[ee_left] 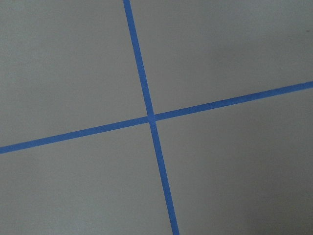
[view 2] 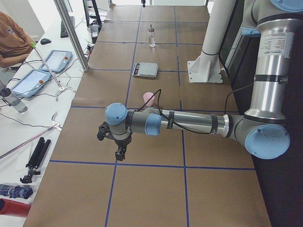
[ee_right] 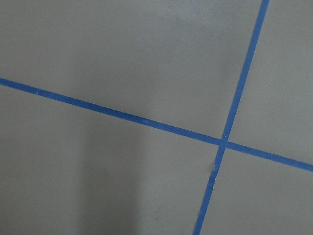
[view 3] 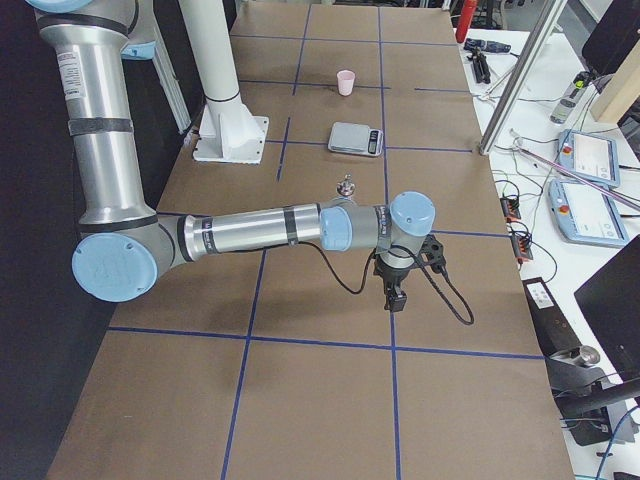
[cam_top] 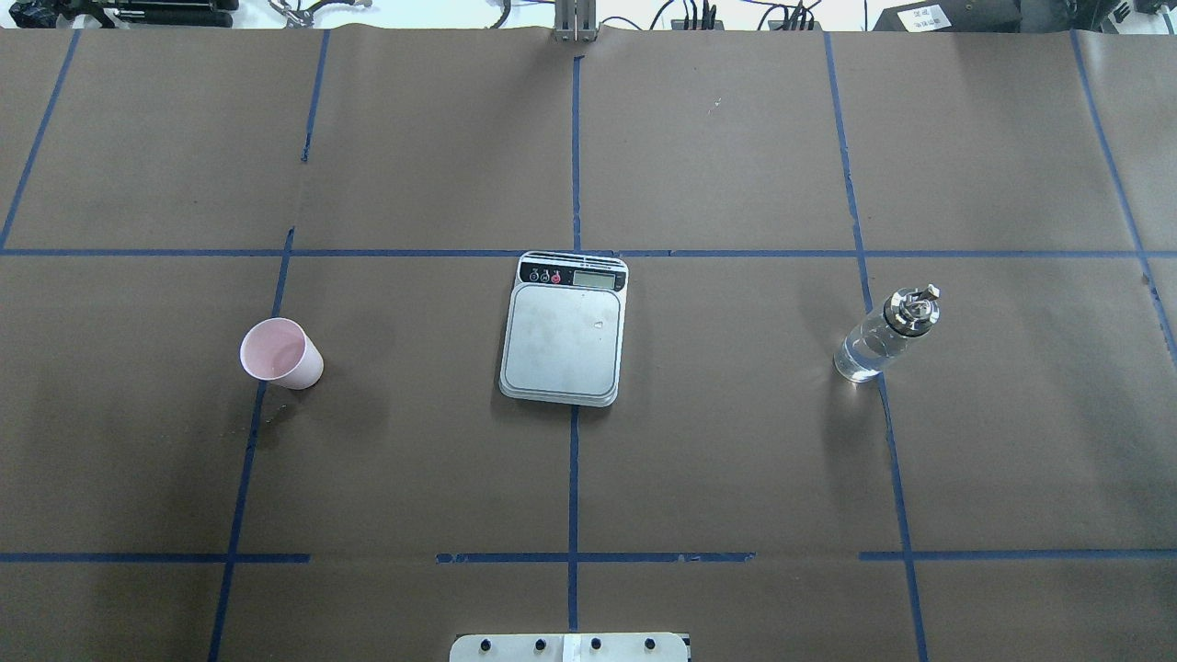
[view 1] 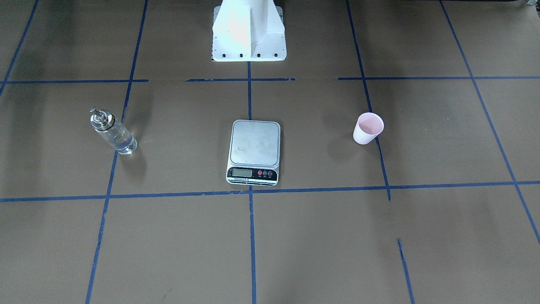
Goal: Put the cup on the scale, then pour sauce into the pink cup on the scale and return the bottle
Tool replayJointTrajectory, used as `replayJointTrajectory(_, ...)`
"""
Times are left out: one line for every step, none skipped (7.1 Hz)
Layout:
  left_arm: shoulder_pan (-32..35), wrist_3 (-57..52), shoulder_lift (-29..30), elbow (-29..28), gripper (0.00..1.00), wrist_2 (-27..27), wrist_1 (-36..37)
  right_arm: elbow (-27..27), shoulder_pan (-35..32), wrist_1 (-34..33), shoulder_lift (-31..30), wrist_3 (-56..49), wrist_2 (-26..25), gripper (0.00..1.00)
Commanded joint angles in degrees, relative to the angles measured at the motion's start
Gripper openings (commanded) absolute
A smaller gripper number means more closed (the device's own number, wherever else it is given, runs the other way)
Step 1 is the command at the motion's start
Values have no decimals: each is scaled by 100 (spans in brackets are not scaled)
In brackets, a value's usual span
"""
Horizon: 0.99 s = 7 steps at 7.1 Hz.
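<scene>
1. The cup (cam_top: pixel 280 354) stood upright at centre-left of the overhead frame, well apart from the scale (cam_top: pixel 563 333) at centre. The bottle (cam_top: pixel 885 333), with clear sauce (cam_top: pixel 857 360) inside, stood at centre-right. Nothing sat on the platform (cam_top: pixel 561 349).
2. The left gripper (view 2: pixel 120 153) hung over bare table (view 2: pixel 156 189) at lower left of the left side view. The right gripper (view 3: pixel 393 298) hung likewise at centre of the right side view. Neither held anything; whether their jaws were parted could not be told from those views.
3. Judged risk: the thin paper cup could crumple if pinched hard, or tip if a finger clipped its rim on approach.
4. Set down off-centre, the cup could overhang the platform or crowd the buttons (cam_top: pixel 548 275) at the scale's upper edge.
5. The narrow bottle could topple if nudged before the jaws closed, and smooth glass could slip in the grip.
6. Poured through the thin spout (cam_top: pixel 931 291), sauce could miss the small cup mouth and wet the scale, or knock the light cup over.
</scene>
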State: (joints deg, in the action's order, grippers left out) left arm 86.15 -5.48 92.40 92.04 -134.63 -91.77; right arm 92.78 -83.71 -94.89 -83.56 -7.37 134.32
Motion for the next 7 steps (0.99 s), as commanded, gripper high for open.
replayJointTrajectory(-89,-15,6,59,100,-63,-347,-120,13,528,-117,16,-28,100)
replayJointTrajectory(-229,159,-3,77,100,-838,-481,-216,13,1229,-361,25,-20,100)
replayJointTrajectory(-1005,866,6,495,100,-1020,-726,-504,30,1697,-328,260,15,100)
replayJointTrajectory(-1370,1665,6,865,100,-612,-1189,-463,39,1919,-380,584,59,100)
replayJointTrajectory(-2008,2769,-3,1416,100,-539,-1350,-480,39,2174,-503,605,199,100)
replayJointTrajectory(-2398,3241,-3,1561,100,-521,-1361,-463,48,2202,-478,848,339,100)
replayJointTrajectory(-2576,3307,23,1537,100,-486,-1370,-454,65,2237,-434,1617,349,100)
